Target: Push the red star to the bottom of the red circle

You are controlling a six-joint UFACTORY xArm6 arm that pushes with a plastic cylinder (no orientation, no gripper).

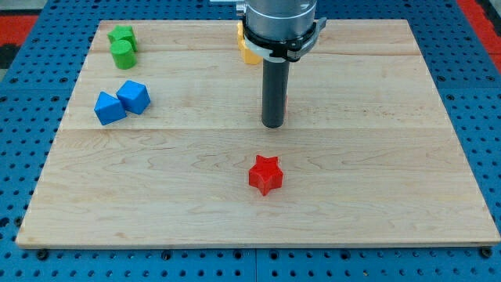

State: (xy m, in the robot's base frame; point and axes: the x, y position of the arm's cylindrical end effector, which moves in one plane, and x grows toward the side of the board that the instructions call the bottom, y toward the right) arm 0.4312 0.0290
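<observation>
The red star [265, 174] lies on the wooden board [376, 180], a little below the middle. My tip [272, 124] rests on the board straight above the star in the view, about a block's width away and not touching it. A thin red sliver [286, 99] shows at the rod's right edge. It may be the red circle, which is otherwise hidden behind the rod.
Two green blocks [122, 45] sit touching at the view's top left. Two blue blocks [122, 102] sit touching below them at the left. A yellow block [247, 52] is partly hidden behind the arm at the top. Blue pegboard [477, 94] surrounds the board.
</observation>
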